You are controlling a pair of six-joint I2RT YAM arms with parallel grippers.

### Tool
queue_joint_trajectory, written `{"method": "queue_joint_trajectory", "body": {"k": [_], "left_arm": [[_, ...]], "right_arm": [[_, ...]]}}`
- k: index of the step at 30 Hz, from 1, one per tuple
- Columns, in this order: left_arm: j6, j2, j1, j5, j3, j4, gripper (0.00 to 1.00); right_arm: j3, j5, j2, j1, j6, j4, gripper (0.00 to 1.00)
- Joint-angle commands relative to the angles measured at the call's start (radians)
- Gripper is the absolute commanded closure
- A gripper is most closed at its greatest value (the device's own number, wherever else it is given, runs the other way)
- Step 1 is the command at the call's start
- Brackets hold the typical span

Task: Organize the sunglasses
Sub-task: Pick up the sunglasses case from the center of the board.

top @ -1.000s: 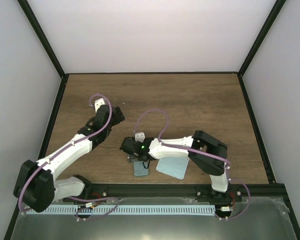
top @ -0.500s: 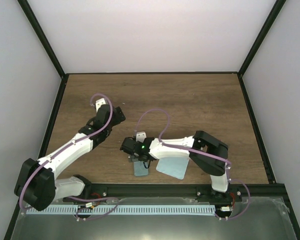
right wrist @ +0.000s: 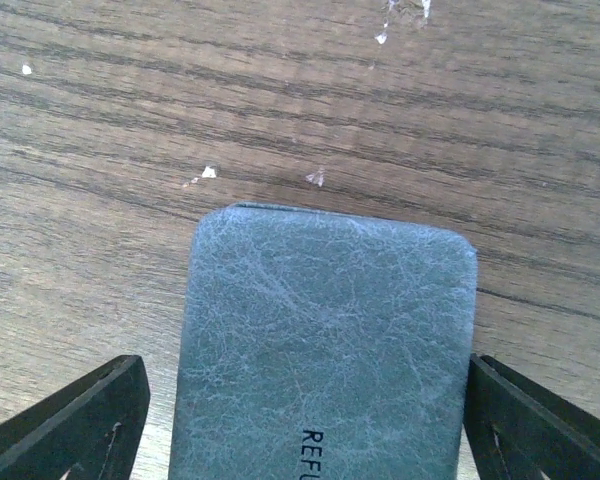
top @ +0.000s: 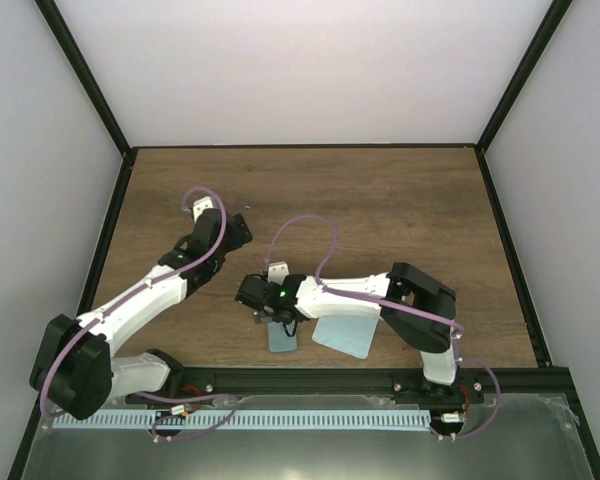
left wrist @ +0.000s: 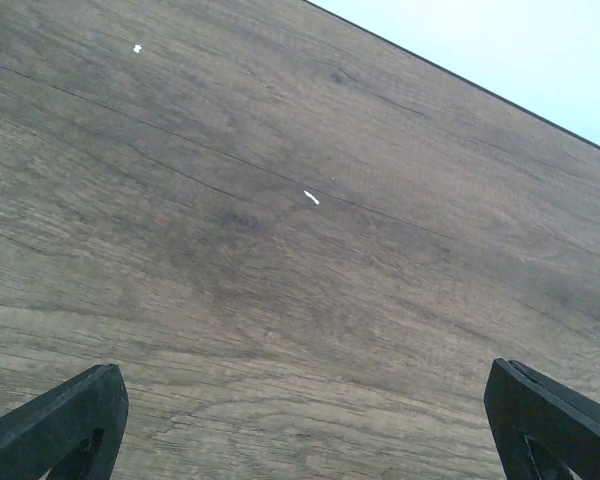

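The sunglasses are out of view. A blue-grey case (right wrist: pixel 325 320) lies closed on the wooden table, one short end toward the camera in the right wrist view. My right gripper (right wrist: pixel 305 432) is open and straddles it. The right fingertip (right wrist: pixel 540 420) sits close against the case's edge, while the left one stands a little apart from it. From above, the case (top: pixel 282 338) shows just below the right gripper (top: pixel 277 319), near the front edge. My left gripper (left wrist: pixel 308 430) is open over bare wood, nothing between its fingers; from above the left gripper (top: pixel 236 231) is left of centre.
A pale blue cloth (top: pixel 342 336) lies flat beside the case on its right, partly under the right arm. Small white flecks (right wrist: pixel 209 172) dot the wood beyond the case. Black frame rails (top: pixel 310 378) border the table, with white walls behind.
The right wrist has risen slightly over the case. The left arm has barely moved; its jaws stay wide.
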Motion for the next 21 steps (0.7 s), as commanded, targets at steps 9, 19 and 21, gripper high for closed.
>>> {"method": "queue_joint_trajectory", "body": {"k": [9,19,21], "left_arm": [[-0.002,0.016,-0.002,0.027,0.031,-0.002,0.0],[-0.002,0.022,-0.002,0.044,0.034,-0.002,0.0],[-0.002,0.022,-0.002,0.044,0.033,-0.002,0.0]], "right_arm": [[0.043,0.025,0.027,0.009,0.011,-0.02,0.26],[0.045,0.024,0.043,0.009,0.0,-0.014,0.23],[0.047,0.024,0.046,0.008,-0.002,-0.012,0.21]]}}
